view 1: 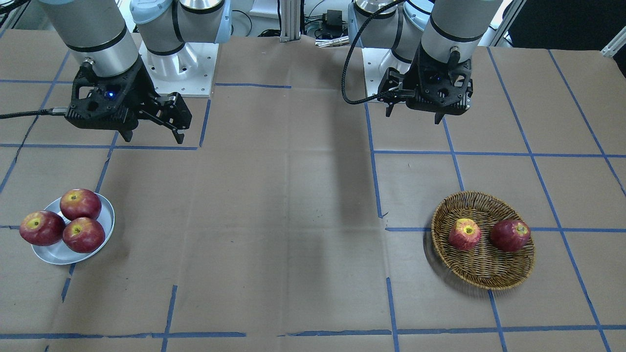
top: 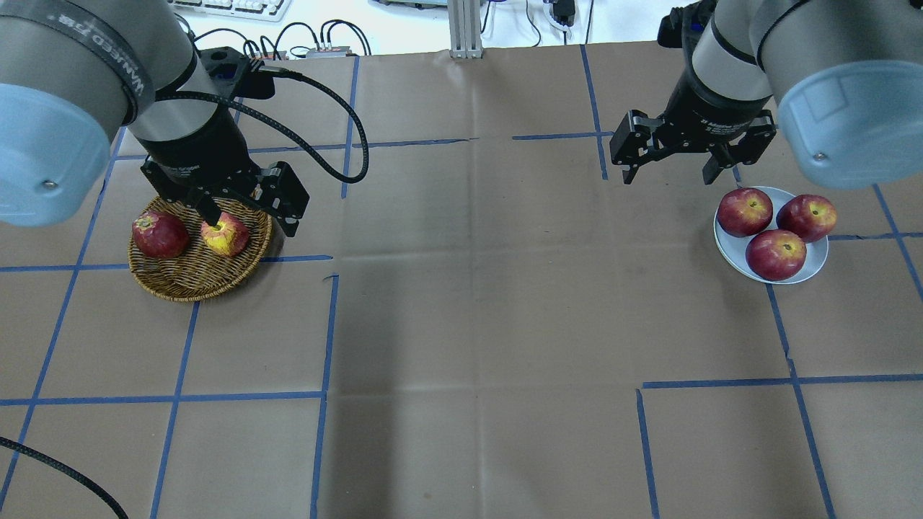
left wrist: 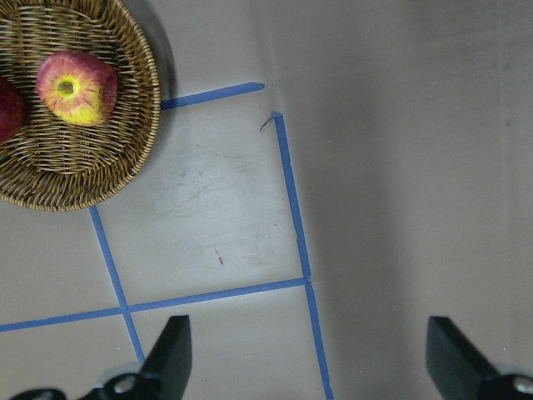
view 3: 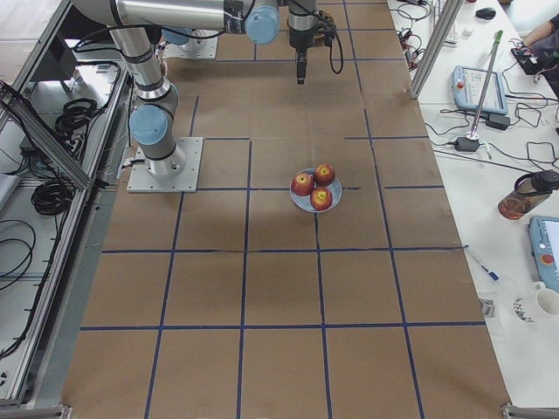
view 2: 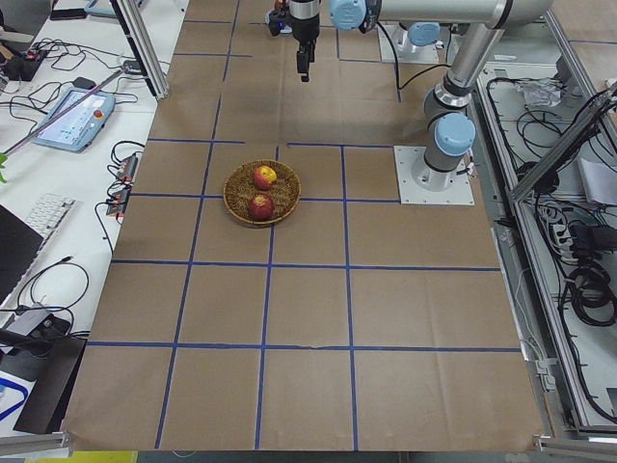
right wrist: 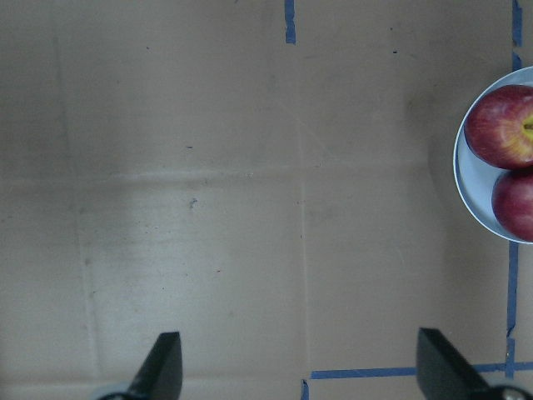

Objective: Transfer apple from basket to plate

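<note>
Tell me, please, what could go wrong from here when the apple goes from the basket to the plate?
1. The plate already holds three red apples, one reaching past its rim; a fourth could roll off or push one out.
2. In the basket, the apple lies close beside a darker apple; the open left gripper might bump that or take it by mistake.

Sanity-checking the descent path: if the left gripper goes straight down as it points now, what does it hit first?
Likely the left gripper meets bare table, near a blue tape cross. In its wrist view the basket and apple sit off to one side, outside its line. Height unclear.
</note>
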